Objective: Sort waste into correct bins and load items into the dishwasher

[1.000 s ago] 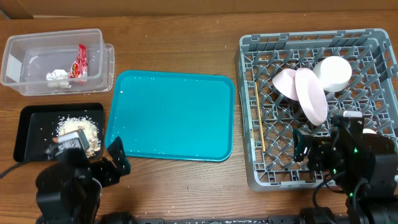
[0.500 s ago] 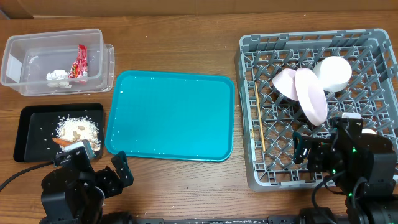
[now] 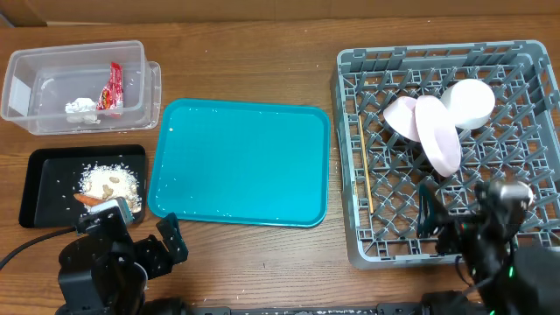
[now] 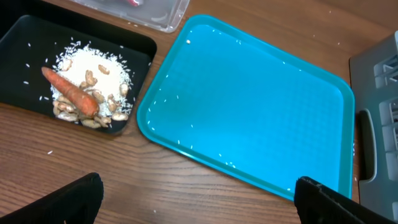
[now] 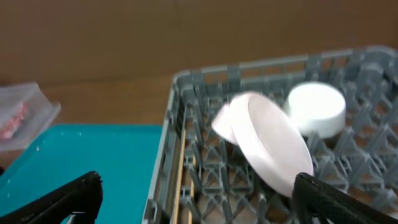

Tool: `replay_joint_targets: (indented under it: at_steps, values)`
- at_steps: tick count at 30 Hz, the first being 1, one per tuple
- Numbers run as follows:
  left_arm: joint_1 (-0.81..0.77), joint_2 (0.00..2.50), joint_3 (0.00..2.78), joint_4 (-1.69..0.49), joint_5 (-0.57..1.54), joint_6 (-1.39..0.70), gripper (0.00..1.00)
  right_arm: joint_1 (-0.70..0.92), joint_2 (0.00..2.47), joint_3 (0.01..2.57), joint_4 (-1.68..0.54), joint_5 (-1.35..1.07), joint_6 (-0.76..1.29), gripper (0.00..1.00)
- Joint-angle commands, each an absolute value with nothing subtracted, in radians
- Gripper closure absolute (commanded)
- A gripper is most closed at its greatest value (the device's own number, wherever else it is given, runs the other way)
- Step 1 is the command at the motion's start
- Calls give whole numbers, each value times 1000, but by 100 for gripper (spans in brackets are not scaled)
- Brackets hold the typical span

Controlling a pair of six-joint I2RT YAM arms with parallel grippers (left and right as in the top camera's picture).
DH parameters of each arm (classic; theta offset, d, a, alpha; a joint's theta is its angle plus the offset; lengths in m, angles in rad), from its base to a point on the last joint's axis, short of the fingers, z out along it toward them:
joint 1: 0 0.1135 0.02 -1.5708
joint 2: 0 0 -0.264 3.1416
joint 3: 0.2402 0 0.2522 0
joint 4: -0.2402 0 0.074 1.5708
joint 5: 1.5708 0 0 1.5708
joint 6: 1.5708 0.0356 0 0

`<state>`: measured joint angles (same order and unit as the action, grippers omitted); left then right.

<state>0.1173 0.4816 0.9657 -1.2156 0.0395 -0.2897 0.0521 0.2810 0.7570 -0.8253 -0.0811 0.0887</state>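
Our right gripper (image 5: 196, 202) is still over the near half of the grey rack (image 3: 350, 131), fingers wide apart and empty. Our left gripper (image 4: 199, 208) hangs equally spread. The carrot (image 4: 71, 93) sits on rice (image 4: 99, 68) in the black tray (image 3: 39, 166), bowls (image 3: 437, 131) in the rack.

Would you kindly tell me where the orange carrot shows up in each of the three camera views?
Overhead: the carrot is at lower left, in the black tray, at the near edge of the rice.
Left wrist: the carrot is at upper left, lying across the rice.
Right wrist: not in it.
Shared landmark: the teal tray.
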Motion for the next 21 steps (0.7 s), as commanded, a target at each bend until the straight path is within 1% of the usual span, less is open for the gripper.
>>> replay_joint_targets:
  at_steps: [1, 5, 8, 12, 16, 19, 21]
  values:
    - [117, 476, 957, -1216, 52, -303, 0, 51, 131, 614, -751, -92, 78, 0]
    - [117, 476, 957, -1216, 52, -303, 0, 51, 1, 445, -567, -91, 78, 0]
    - [117, 476, 957, -1216, 52, -303, 0, 51, 9, 353, -414, -98, 78, 0]
    - [117, 476, 957, -1216, 52, -303, 0, 51, 3, 207, -157, -99, 78, 0]
    - [117, 476, 957, -1216, 52, -303, 0, 51, 3, 83, 32, -99, 75, 0]
    - [117, 476, 957, -1216, 52, -303, 0, 51, 3, 9, 87, -99, 73, 0]
    - [117, 476, 957, -1216, 52, -303, 0, 51, 3, 8, 14, -114, 60, 0]
